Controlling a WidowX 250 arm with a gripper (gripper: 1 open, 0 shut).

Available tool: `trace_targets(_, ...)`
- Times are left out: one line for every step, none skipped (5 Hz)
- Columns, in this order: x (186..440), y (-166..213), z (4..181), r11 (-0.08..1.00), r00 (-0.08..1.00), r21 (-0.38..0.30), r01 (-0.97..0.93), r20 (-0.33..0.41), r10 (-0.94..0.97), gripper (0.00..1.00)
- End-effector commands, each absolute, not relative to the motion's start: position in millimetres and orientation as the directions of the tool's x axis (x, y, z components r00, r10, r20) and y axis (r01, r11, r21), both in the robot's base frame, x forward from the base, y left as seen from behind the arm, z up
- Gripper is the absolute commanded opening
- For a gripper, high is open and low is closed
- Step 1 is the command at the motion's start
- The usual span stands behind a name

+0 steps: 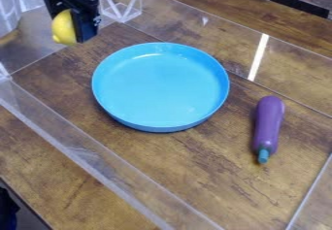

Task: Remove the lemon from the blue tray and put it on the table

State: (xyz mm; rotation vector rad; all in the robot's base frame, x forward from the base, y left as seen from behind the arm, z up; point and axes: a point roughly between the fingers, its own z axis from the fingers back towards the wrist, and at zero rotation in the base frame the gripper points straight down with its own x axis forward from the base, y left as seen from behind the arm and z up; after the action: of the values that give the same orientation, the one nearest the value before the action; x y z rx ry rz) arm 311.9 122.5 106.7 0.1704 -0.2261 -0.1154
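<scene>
Currently:

1. My pincer (76, 22) is at the upper left of the view, dark fingers pointing down and holding the lemon (65, 27).
2. Lemon: yellow, at the fingertips, partly hidden behind the dark finger on its right side. Can't tell from this angle whether it touches the table (155, 171) or hangs above it.
3. It's outside the blue tray (159, 87), up and to the left of the rim in view. Apart from it, not overlapping.
4. Tray: round, shallow, bright blue, raised rim, lying flat on the table. Nothing in it, bare base all the way across.
5. Eggplant (269, 122): purple, with a blue-green tip at its lower end. Lies on the wood to the right of the tray, apart from it, long axis running roughly up-down in view.
6. Table: brown planks, visible grain, dark seams. Bright pale reflection streak on the wood, right of the tray's upper part.
7. Clear panel (111, 171) runs diagonally across the lower left. Another transparent edge shows at lower right.
8. Dark object at the bottom left corner, cut off by the frame. Can't tell what.
</scene>
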Motion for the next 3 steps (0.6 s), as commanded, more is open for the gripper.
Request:
trace_targets(314.2, 130.8, 113.1, 0.978, 0.961, 0.191, 0.079, 0.246, -0.126, 0.00)
trace_targets(314.4, 131.5, 111.4, 0.979, 0.959, 0.184, 0.083, 0.253, -0.129, 0.00)
trace_targets(313.6, 129.5, 110.0, 0.980, 0.955, 0.176, 0.095, 0.260, -0.139, 0.00)
